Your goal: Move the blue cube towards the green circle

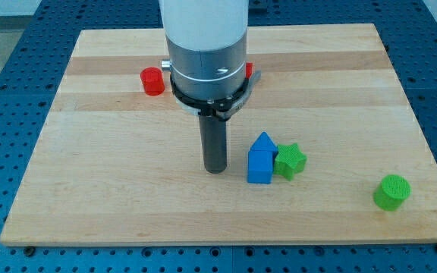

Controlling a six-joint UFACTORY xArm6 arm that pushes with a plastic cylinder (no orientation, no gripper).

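On the desk (89, 189): blue cube (260, 161) touching green star (290, 161); green circle (391, 192) well apart, view's right. My tip (216, 170) just left of the cube. No claw fitted; state cannot be told.

Bright, even overhead light across the pale wooden worktop (226, 98). Sharp focus from edge to edge, no blur. Soft, short shadows hug each object. Faint sheen near the far edge; corners show no visible warping.
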